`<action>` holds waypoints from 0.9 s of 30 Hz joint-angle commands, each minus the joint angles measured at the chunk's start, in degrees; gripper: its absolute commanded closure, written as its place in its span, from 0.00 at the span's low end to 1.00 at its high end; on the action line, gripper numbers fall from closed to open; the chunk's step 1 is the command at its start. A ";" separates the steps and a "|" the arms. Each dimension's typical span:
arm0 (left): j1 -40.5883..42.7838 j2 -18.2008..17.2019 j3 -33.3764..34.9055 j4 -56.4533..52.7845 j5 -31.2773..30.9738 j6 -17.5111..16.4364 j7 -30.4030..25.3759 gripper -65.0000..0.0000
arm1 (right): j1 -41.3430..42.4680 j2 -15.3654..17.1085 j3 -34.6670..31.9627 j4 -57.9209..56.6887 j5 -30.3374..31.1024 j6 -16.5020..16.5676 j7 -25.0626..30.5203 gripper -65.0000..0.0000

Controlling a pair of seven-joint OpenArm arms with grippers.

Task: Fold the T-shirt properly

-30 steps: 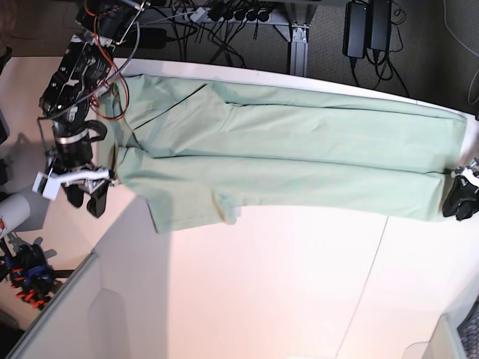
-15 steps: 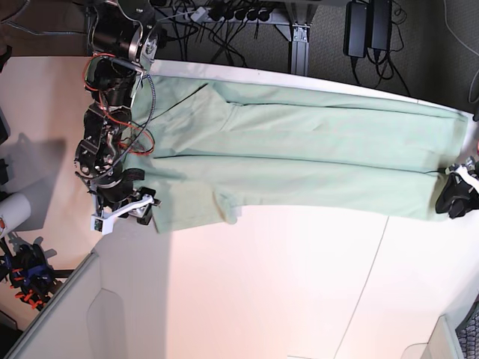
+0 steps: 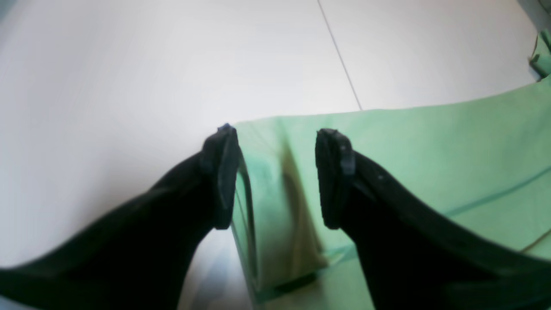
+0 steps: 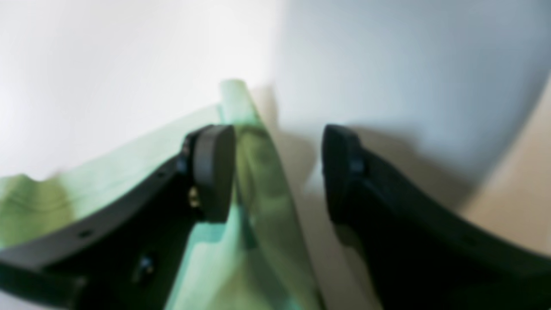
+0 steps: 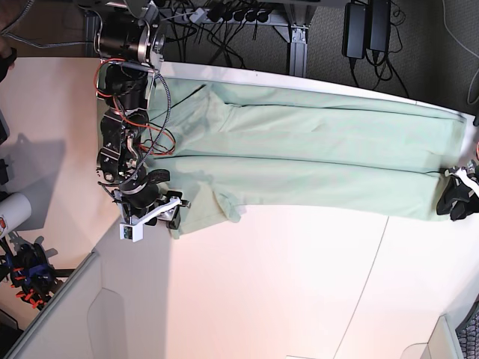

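The pale mint-green T-shirt (image 5: 299, 157) lies flat in a long band across the white table (image 5: 284, 292). My right gripper (image 5: 173, 218) hangs over its near-left corner. In the blurred right wrist view the right gripper (image 4: 277, 172) is open, and the shirt's raised edge (image 4: 262, 189) runs between the fingers. My left gripper (image 5: 456, 203) is at the shirt's far right end. In the left wrist view the left gripper (image 3: 275, 172) is open and straddles a folded corner of the shirt (image 3: 280, 202). Collar and buttons are not visible.
Cables and power bricks (image 5: 367, 26) hang behind the table's far edge. A thin seam (image 5: 370, 277) crosses the tabletop. A white panel (image 5: 67, 314) sits at the lower left, with tools and a white cylinder (image 5: 11, 213) beside it.
My right arm has swung right and toward the near side, from beside the shirt's left edge onto its near-left corner. The left gripper has barely moved.
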 commanded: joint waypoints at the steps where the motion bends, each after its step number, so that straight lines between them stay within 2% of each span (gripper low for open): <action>1: -0.96 -1.27 -0.44 0.68 -0.37 -0.36 -1.27 0.50 | 0.87 0.09 -0.09 0.63 -0.15 0.26 -0.83 0.57; 6: -0.96 -1.25 -0.44 0.63 1.51 -0.36 -1.31 0.50 | 0.28 0.09 -0.09 0.68 -0.13 0.26 0.48 0.99; 8: -0.96 -1.27 -0.44 0.63 2.03 -0.36 -1.36 0.50 | -0.04 0.04 -0.09 0.70 -0.13 0.31 1.73 1.00; 13: -0.92 -1.27 -0.44 0.63 2.25 -0.36 -1.64 0.50 | -1.18 -0.02 -0.09 4.52 0.83 0.50 0.59 1.00; 23: -0.44 -1.29 -0.44 0.66 2.23 -0.36 -1.57 0.50 | -23.26 0.02 -0.09 44.41 2.73 0.48 -1.84 1.00; 27: 0.39 -1.27 -0.44 0.66 1.75 -0.36 -1.36 0.50 | -32.41 0.02 0.07 55.87 4.46 0.48 -2.80 1.00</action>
